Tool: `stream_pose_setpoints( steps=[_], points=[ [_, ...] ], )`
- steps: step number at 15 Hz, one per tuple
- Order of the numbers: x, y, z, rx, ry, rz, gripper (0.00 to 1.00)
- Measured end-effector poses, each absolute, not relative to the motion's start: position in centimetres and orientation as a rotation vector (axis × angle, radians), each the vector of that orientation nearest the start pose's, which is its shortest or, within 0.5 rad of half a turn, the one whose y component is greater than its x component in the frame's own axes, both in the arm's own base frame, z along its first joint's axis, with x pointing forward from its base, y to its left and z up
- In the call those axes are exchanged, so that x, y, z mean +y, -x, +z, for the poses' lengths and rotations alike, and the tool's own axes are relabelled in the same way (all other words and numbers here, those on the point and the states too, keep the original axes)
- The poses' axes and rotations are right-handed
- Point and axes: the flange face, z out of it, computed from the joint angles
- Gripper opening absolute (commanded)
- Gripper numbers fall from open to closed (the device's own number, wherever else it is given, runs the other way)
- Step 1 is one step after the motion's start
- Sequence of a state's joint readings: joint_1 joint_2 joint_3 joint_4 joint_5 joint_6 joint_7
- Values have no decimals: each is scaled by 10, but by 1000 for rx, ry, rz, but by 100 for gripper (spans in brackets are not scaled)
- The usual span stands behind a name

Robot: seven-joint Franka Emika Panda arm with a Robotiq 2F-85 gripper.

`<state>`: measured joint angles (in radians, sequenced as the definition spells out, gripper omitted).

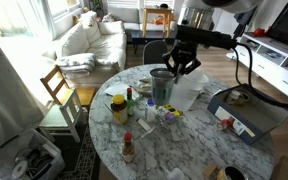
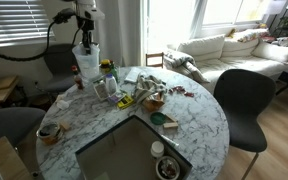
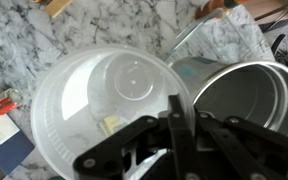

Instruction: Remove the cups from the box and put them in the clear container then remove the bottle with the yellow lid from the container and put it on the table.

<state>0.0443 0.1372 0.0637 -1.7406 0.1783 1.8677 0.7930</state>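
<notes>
My gripper (image 3: 174, 112) is shut on the right rim of the clear container (image 3: 94, 90), a tall round see-through cup with nothing in it. The gripper also shows in both exterior views (image 1: 181, 68) (image 2: 87, 42), at the table's far side. The grey-blue box (image 2: 109, 158) (image 1: 256, 120) lies open. In it are the small grey cup (image 2: 158, 149) and the wider white cup (image 2: 167, 168). The bottle with the yellow lid (image 1: 118, 108) (image 2: 108, 70) stands on the marble table, apart from the container.
A tall steel canister (image 3: 239, 95) (image 1: 162, 88) stands right against the clear cup. Red-capped sauce bottles (image 1: 128, 148), packets and a cloth clutter the table's middle. A small bowl (image 2: 49, 131) sits near the table's edge. Chairs (image 2: 244, 100) (image 1: 59, 90) ring the table.
</notes>
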Motion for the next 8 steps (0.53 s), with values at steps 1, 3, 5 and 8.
stream_pose_setpoints(
  steps=[1, 3, 5, 8],
  points=[
    [90, -608, 486, 1077, 2766, 179, 2],
    [109, -622, 477, 1098, 2737, 255, 6],
    [119, -637, 473, 1178, 2702, 263, 6],
    [120, -646, 472, 1208, 2689, 267, 6]
  ],
)
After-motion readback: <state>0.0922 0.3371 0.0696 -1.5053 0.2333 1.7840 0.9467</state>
